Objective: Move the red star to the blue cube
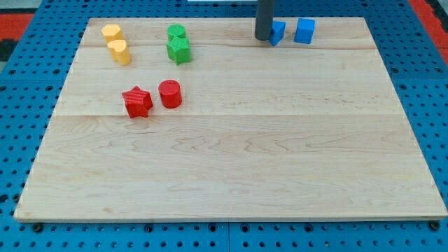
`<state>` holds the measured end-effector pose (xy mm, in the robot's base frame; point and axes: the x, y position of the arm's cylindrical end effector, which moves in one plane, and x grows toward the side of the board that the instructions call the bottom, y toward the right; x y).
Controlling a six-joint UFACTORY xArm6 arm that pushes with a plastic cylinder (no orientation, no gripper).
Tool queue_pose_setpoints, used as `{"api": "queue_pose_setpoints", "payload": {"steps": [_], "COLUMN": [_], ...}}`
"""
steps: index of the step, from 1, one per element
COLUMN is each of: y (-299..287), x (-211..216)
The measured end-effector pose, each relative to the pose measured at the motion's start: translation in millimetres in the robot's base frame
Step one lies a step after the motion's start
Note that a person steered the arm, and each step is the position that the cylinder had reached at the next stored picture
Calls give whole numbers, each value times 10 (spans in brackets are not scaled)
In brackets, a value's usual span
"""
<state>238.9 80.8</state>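
Observation:
The red star (137, 102) lies at the left middle of the wooden board (231, 168), touching or nearly touching a red cylinder (170, 94) on its right. The blue cube (304, 31) sits near the view's top, right of centre. A second blue block (278, 32) is just left of it, partly hidden by my rod. My tip (263, 38) rests on the board right against that second blue block's left side, far from the red star.
Two yellow blocks (112, 33) (120, 51) sit at the top left. A green cylinder (176, 32) and a green star-like block (178, 50) stand right of them. Blue pegboard surrounds the board.

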Motion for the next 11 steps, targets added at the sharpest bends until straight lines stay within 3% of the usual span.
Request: {"api": "queue_pose_setpoints", "payload": {"steps": [1,2,3,4,5,6,9,11], "y": [129,-311,-724,-1634,-2701,-3307,-1616,-1305], "x": [-34,652,1710,2412,2728,2576,1464,1191]}}
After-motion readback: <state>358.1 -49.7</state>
